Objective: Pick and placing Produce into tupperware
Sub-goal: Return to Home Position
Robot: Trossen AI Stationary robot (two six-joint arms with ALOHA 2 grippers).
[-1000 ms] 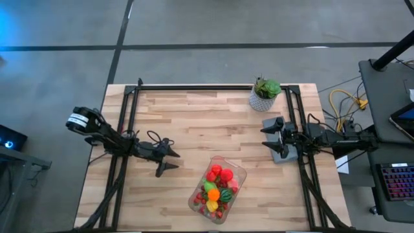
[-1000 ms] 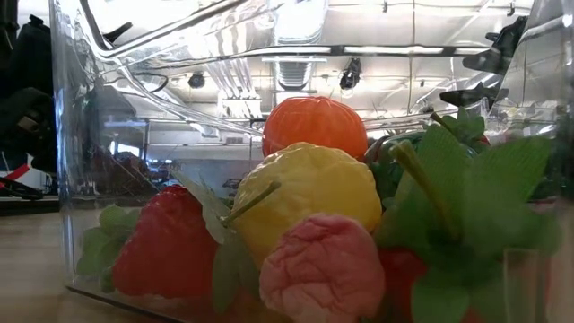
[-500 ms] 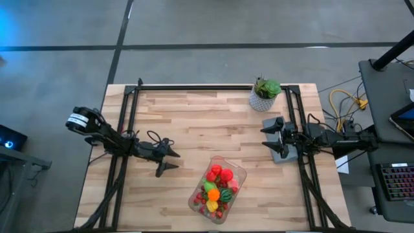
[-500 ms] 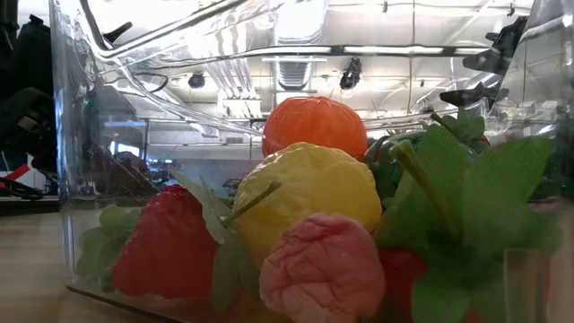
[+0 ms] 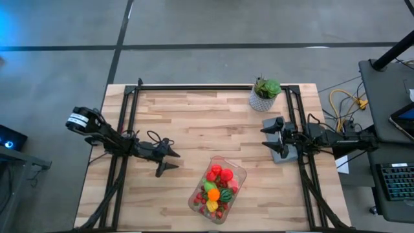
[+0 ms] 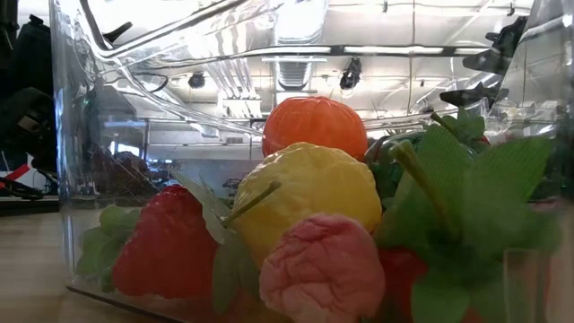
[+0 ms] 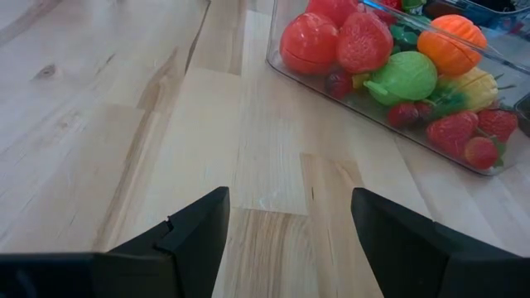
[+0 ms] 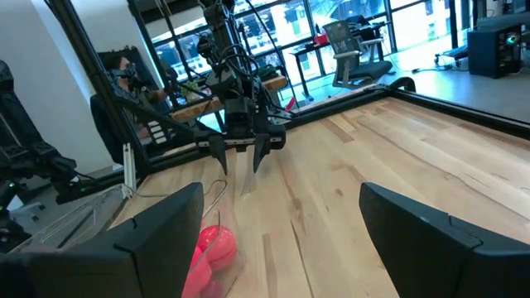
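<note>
High view: I see one pale wooden table (image 5: 194, 123) inside a black frame, standing on a grey floor (image 5: 194, 26) crossed by dark lines, and a desk with one keyboard (image 5: 394, 181) sits beyond the right edge. One clear tupperware (image 5: 240, 169) stands by the near edge, right of centre, with all the produce (image 5: 217, 184) inside it. I count one orange piece (image 7: 450, 43), one yellow (image 7: 480, 85), one light green (image 7: 403, 76), one pink (image 6: 321, 266), and red ones too crowded to number. One potted plant (image 5: 266, 92) sits near the far right corner. The left gripper (image 5: 177, 160) hovers over the table's left half, jaws spread wide, empty. The right gripper (image 5: 262, 138) hangs by the right edge above one grey slab (image 5: 283, 153), open wider and empty.
</note>
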